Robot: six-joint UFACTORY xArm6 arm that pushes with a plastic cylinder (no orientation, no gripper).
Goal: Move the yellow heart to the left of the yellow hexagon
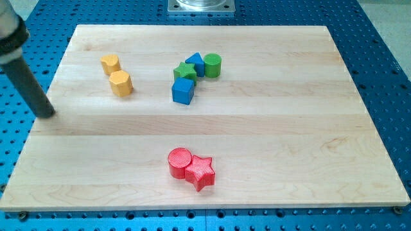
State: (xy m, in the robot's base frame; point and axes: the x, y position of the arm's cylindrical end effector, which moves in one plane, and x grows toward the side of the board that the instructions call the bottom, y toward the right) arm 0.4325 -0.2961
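Note:
The yellow heart [110, 64] sits on the wooden board [270, 128] at the upper left. The yellow hexagon [121, 83] lies just below and slightly right of it, almost touching. My tip [46, 116] is at the board's left edge, well to the left of and below both yellow blocks, touching neither. The dark rod slants up to the view's top left corner.
A cluster sits right of the yellow blocks: a blue cube [183, 91], a green star [185, 71], a blue triangle [197, 63] and a green cylinder [212, 65]. A red cylinder [180, 160] and a red star [201, 172] touch near the bottom middle.

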